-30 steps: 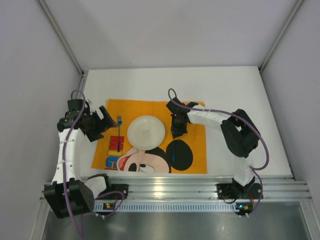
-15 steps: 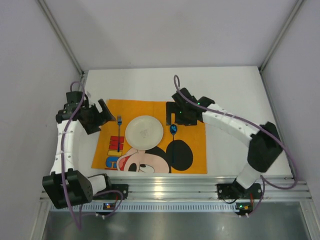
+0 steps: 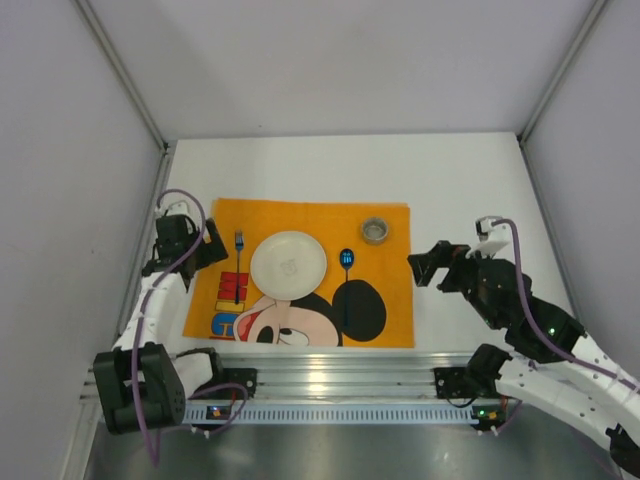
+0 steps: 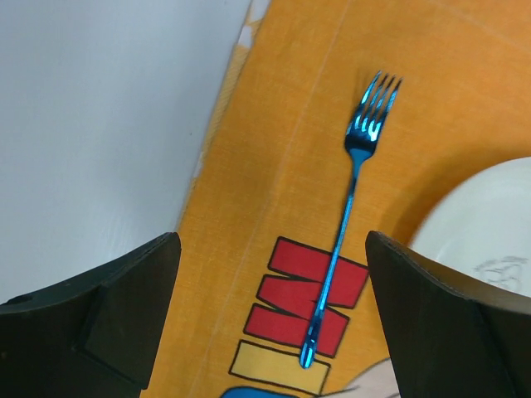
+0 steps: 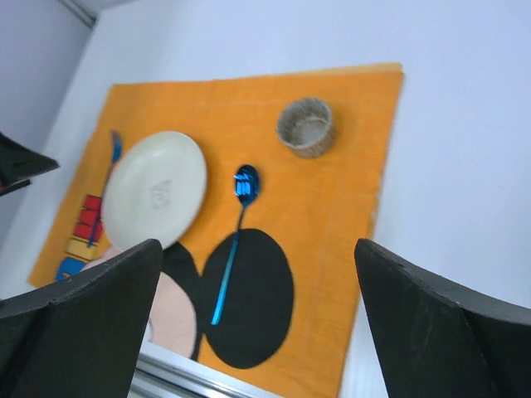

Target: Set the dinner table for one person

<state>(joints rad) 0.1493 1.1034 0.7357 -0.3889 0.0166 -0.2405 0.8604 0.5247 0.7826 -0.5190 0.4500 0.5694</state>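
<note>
The white dinner table (image 3: 460, 170) carries an orange Mickey Mouse placemat (image 3: 390, 300). On the mat lie a white plate (image 3: 289, 263), a blue fork (image 3: 239, 265) to its left, a blue spoon (image 3: 346, 275) to its right, and a small grey cup (image 3: 376, 230) at the far right corner. My left gripper (image 3: 212, 243) hovers open at the mat's left edge, above the fork (image 4: 348, 207), and holds nothing. The right gripper (image 3: 425, 268) is open and empty just off the mat's right edge, looking back at the spoon (image 5: 236, 224), cup (image 5: 305, 126) and plate (image 5: 153, 189).
Grey enclosure walls stand close on the left, back and right of the table. An aluminium rail (image 3: 340, 375) with both arm bases runs along the near edge. Bare white tabletop (image 5: 456, 124) lies to the right of the mat and behind it.
My right gripper opened and drew back to the right, off the mat, uncovering the small cup. The left gripper slid slightly toward the mat's left edge.
</note>
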